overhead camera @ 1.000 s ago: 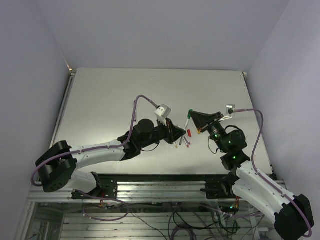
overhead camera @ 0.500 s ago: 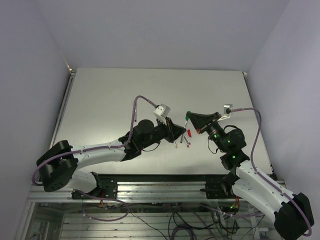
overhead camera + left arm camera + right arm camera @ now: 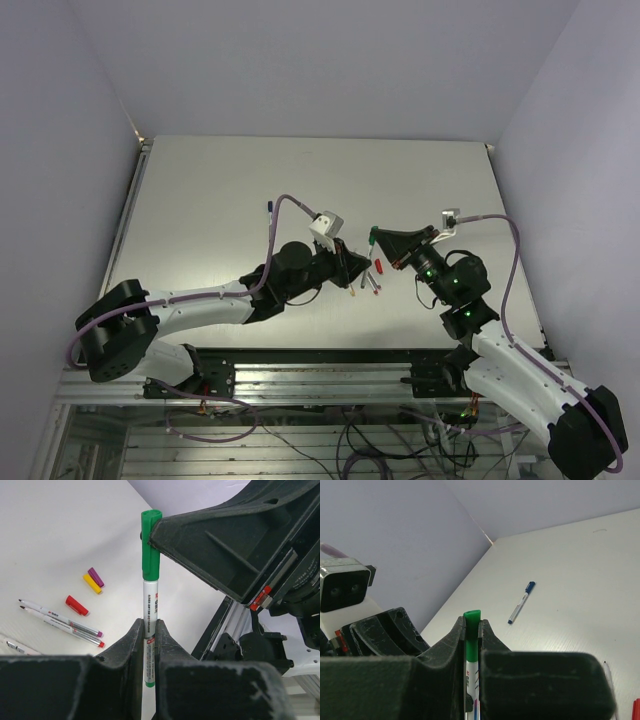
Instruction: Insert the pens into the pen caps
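Green on green here: the left gripper (image 3: 148, 630) is clamped on the pale barrel of the green pen (image 3: 150, 607), holding it upright with its small green end just below the fingers. The right gripper (image 3: 471, 630) is closed on the green cap (image 3: 150, 545) at the top of that same pen. Both tools are locked on, one at each end, and they meet above the table (image 3: 50, 530), near its middle.

The cap is over the pen's tip and in line with the barrel, so this looks like the press-home stage for the green pair. Whether it is fully seated I cannot tell; no gap shows at the joint in the left wrist view.

Next, I'd say, comes a short straight push along the pen's axis. After that one gripper lets go so the other can lay the finished pen down. Any sideways lean would bend the thin barrel rather than seat the cap.

Out on the table there is plenty left. The red cap (image 3: 76, 605), yellow cap (image 3: 91, 583) and magenta cap (image 3: 95, 576) lie loose. Beside them are two uncapped pens (image 3: 60, 620), side by side, one magenta-tipped and one red-tipped. Well apart, toward the back, the blue pen (image 3: 520, 602) lies with its blue cap already on.
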You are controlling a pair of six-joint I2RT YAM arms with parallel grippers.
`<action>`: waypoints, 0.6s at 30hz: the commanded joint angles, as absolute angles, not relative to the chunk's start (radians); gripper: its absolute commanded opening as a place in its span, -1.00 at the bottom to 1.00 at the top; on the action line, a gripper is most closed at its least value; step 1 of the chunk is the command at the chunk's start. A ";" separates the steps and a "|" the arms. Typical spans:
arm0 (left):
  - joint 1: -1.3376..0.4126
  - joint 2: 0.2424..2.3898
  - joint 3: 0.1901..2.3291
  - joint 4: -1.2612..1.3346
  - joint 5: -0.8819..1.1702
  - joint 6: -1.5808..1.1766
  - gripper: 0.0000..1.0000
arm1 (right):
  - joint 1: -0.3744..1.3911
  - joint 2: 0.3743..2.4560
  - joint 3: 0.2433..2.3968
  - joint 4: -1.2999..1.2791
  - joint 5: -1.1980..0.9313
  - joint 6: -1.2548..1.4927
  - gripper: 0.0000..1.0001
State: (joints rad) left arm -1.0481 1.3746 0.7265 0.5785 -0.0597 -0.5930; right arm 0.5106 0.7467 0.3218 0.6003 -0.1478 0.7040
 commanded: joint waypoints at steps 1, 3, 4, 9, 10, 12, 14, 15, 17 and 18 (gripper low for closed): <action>-1.030 1.351 0.808 0.725 -0.172 -0.552 -0.86 | 0.528 0.741 0.313 0.442 -0.252 0.663 -1.00; -1.020 1.346 0.814 0.729 -0.174 -0.552 -0.86 | 0.534 0.742 0.310 0.425 -0.252 0.652 -1.00; -1.013 1.345 0.817 0.732 -0.169 -0.552 -0.86 | 0.538 0.742 0.309 0.414 -0.250 0.647 -1.00; -0.974 1.338 0.829 0.743 -0.146 -0.568 -0.87 | 0.571 0.754 0.311 0.363 -0.229 0.626 -1.00; -0.967 1.336 0.830 0.745 -0.144 -0.570 -0.86 | 0.581 0.756 0.313 0.350 -0.220 0.619 -1.00; -0.950 1.331 0.835 0.741 -0.139 -0.573 -0.86 | 0.608 0.762 0.317 0.326 -0.200 0.606 -1.00; -0.928 1.329 0.841 0.737 -0.125 -0.582 -0.86 | 0.639 0.767 0.319 0.307 -0.175 0.597 -1.00; -0.919 1.327 0.841 0.743 -0.120 -0.589 -0.86 | 0.656 0.770 0.319 0.299 -0.160 0.594 -1.00; -0.902 1.324 0.840 0.755 -0.106 -0.603 -0.86 | 0.688 0.777 0.315 0.288 -0.134 0.593 -1.00; -0.895 1.323 0.840 0.758 -0.102 -0.605 -0.86 | 0.706 0.781 0.314 0.285 -0.122 0.593 -1.00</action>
